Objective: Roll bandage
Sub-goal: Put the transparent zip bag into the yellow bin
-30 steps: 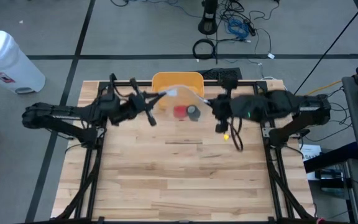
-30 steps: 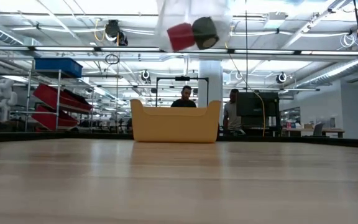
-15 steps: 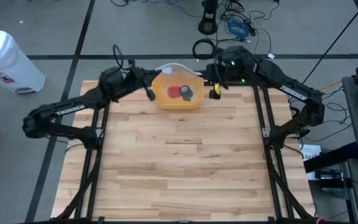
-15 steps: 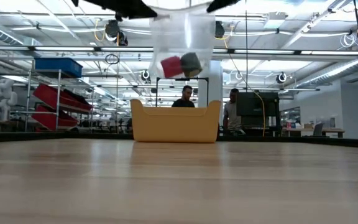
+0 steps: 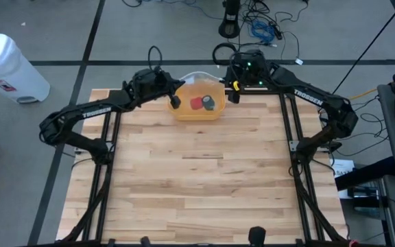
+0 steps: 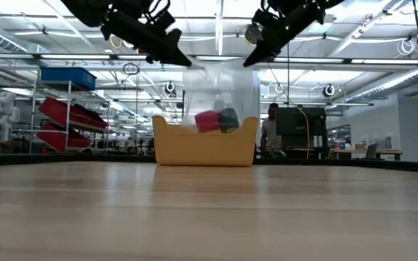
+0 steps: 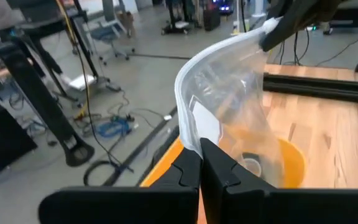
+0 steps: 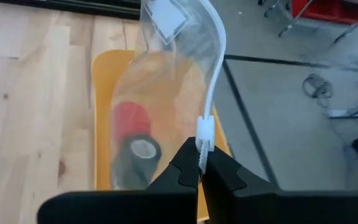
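Two bandage rolls, one red roll (image 5: 197,103) and one dark grey roll (image 5: 210,103), are seen inside a clear zip-top plastic bag (image 8: 179,81); bag is held over, and partly down in, a yellow plastic tub (image 5: 184,112) at the far edge of the table. In the low view the rolls sit just above the tub rim. Bag is suspended by its top edge between both arms. Left gripper (image 7: 201,163) is clamped shut on one end of the bag's rim; right gripper (image 8: 202,163) is pinched shut on the rim at the white zip slider (image 8: 204,129). Bag mouth looks partly open, though this can't be confirmed.

Step judged: bagged rolls being lowered into the tub, i.e. stow-away stage, prob. late in task. Next move judged to call for: bag lowered till its wt is taken by the tub floor, then both jaws opened and arms lifted clear w/o snagging the film.

Surface: light wood-plank table top (image 5: 197,185), otherwise bare in the high view. Room: grey floor w/ cables, white bin (image 5: 5,65) beside the table on the left; workshop w/ shelving and people (image 6: 271,130) far behind.
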Tool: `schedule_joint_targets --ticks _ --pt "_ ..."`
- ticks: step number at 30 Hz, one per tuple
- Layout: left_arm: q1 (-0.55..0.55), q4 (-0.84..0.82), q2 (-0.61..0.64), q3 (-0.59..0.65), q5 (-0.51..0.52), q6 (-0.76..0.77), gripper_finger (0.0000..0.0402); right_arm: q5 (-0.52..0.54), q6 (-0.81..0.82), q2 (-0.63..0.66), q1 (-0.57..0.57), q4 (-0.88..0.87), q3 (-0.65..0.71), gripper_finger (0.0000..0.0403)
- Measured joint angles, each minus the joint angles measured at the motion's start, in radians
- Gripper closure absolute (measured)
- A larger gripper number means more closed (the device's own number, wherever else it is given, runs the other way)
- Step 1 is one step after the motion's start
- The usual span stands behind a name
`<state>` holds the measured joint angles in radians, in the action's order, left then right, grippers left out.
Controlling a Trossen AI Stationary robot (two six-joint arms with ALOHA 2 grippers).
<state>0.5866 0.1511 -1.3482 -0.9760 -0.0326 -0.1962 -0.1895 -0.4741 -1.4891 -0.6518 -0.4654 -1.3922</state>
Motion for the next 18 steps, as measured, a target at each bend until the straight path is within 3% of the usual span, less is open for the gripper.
schedule_joint_targets --ticks 7,14,18 --pt "0.002 -0.046 -0.053 0.0 0.005 0.01 0.0402 -0.099 0.016 -0.01 -0.036 0.025 0.066 0.0403" --pt "0.002 -0.102 -0.057 0.0 0.017 0.06 0.0402 -0.131 0.012 -0.059 -0.036 0.058 0.107 0.0403" --pt "0.004 -0.147 -0.057 0.0 0.077 0.06 0.0402 -0.132 0.014 -0.081 -0.042 0.124 0.12 0.0403"
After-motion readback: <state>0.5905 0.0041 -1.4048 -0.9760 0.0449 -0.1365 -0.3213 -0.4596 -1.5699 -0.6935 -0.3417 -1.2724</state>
